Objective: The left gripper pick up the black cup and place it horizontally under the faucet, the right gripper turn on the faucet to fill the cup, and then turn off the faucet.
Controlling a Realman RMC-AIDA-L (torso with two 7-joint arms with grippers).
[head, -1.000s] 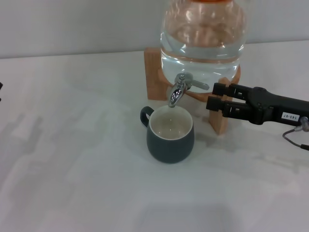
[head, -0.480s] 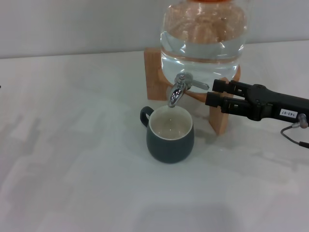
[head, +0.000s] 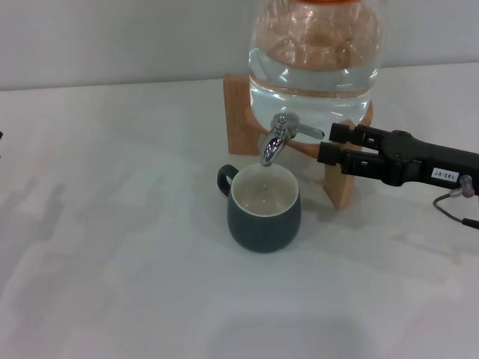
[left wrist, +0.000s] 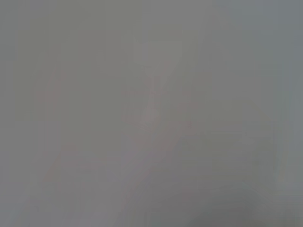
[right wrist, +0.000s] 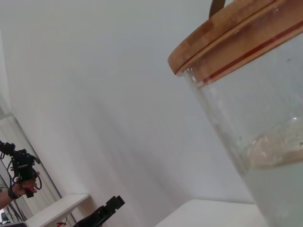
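The black cup [head: 263,206] stands upright on the white table, its cream inside facing up and its handle to the left. Directly above its rim hangs the spout of the chrome faucet [head: 275,142], and I see no stream of water. The faucet's flat lever points right, toward my right gripper [head: 327,143]. That gripper is open, its jaws one above the other, just right of the lever tip and not touching it. A black claw far off in the right wrist view looks like my left gripper [right wrist: 102,213], parked well away from the cup.
The glass water jar [head: 314,60] sits on a wooden stand [head: 238,112] at the back; its wooden lid [right wrist: 227,38] shows at the upper right of the right wrist view. The left wrist view shows only blank grey. White table [head: 112,262] spreads to the left and front.
My right gripper has edged slightly left toward the faucet lever. The cup and faucet have not moved.
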